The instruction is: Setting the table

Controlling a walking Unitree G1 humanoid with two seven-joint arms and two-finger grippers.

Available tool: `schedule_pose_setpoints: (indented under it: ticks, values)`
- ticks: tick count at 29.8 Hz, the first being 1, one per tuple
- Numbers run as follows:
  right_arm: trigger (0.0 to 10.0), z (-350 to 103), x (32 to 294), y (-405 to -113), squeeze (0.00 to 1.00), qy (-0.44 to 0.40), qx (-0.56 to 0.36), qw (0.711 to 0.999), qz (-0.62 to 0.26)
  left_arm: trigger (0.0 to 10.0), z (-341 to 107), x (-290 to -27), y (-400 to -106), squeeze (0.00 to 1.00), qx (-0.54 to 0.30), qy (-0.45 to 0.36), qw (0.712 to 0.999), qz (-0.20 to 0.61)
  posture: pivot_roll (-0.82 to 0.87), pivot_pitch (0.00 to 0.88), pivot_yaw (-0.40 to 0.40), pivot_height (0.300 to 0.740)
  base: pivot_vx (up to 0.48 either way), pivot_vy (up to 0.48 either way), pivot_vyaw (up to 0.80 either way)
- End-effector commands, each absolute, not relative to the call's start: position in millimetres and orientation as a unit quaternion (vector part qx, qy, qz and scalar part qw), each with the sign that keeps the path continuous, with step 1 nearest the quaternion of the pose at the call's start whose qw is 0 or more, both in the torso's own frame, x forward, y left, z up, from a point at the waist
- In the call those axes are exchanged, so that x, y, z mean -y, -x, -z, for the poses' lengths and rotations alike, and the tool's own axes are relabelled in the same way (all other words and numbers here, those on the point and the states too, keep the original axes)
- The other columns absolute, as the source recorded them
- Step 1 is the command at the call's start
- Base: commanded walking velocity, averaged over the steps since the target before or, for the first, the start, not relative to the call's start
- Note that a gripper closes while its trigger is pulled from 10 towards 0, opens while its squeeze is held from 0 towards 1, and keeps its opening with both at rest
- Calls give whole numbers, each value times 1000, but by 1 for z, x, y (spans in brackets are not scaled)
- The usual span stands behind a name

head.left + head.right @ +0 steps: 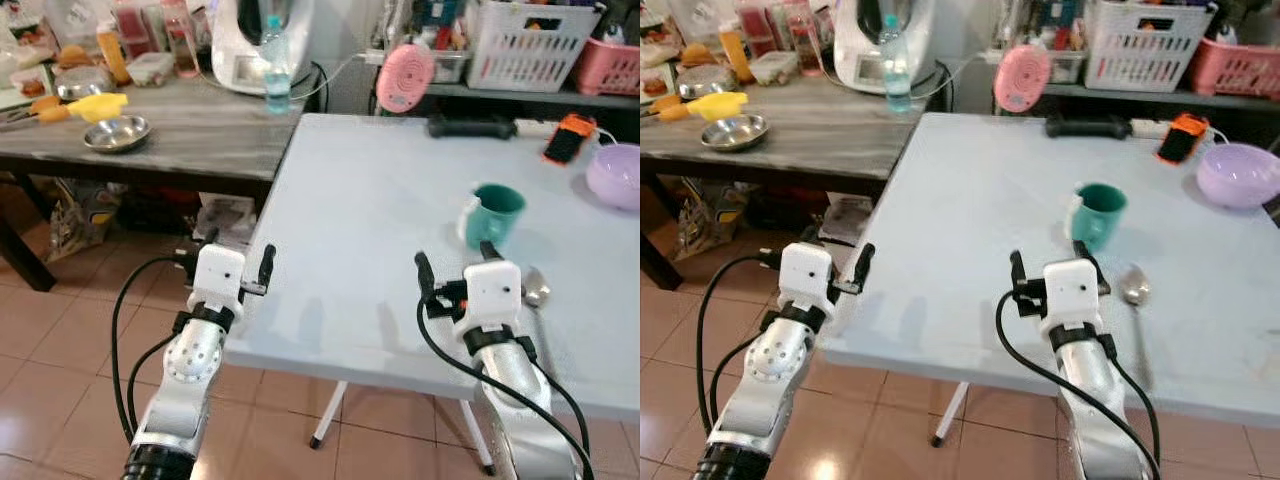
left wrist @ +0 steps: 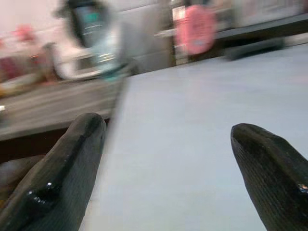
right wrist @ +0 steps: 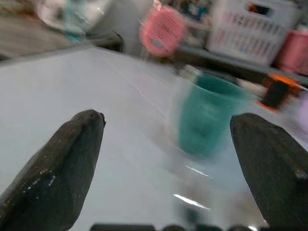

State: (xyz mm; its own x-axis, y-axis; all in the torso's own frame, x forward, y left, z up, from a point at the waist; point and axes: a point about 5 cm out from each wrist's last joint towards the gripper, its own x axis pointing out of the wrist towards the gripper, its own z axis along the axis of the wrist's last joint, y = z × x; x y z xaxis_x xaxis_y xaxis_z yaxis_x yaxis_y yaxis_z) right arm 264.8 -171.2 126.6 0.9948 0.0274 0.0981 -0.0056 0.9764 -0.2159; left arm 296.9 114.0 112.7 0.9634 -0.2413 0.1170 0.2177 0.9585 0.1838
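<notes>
On the light grey table (image 1: 970,200) a green mug (image 1: 1098,214) stands near a spoon (image 1: 1134,292). The right gripper (image 1: 1050,265) is just before the mug, fingers apart. A purple bowl (image 1: 1237,175) sits far right. The left gripper (image 1: 835,265) hangs at the table edge

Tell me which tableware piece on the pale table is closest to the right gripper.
The spoon, lying just beside the right gripper. The green mug sits farther ahead, the purple bowl farthest.

teal cup (image 3: 208,114) blurred, purple bowl (image 1: 618,175) cut off
</notes>
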Motion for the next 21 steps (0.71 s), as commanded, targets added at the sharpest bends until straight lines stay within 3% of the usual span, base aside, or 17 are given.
schedule_pose_setpoints:
  ticks: [1, 11, 13, 21]
  values:
    - [10000, -133, 168, -266, 0, 99, 63, 993, -7, 10000, -117, -123, -300, 0, 76, -96, 986, 110, -85, 0, 41, 740, 0, 0, 0]
    - [10000, -131, 164, -264, 0, 82, 56, 995, -2, 10000, -115, -119, -303, 0, 70, -90, 985, 126, -92, 0, 45, 740, 0, 0, 0]
    - [10000, -129, 162, -264, 0, 57, 46, 997, 2, 10000, -108, -106, -300, 0, 49, -75, 977, 193, -91, 0, 49, 740, 0, 0, 0]
    - [10000, -120, 152, -264, 0, 22, 11, 1000, -9, 10000, -113, -83, -295, 0, 41, -69, 940, 332, -89, 0, 57, 740, 0, 0, 0]
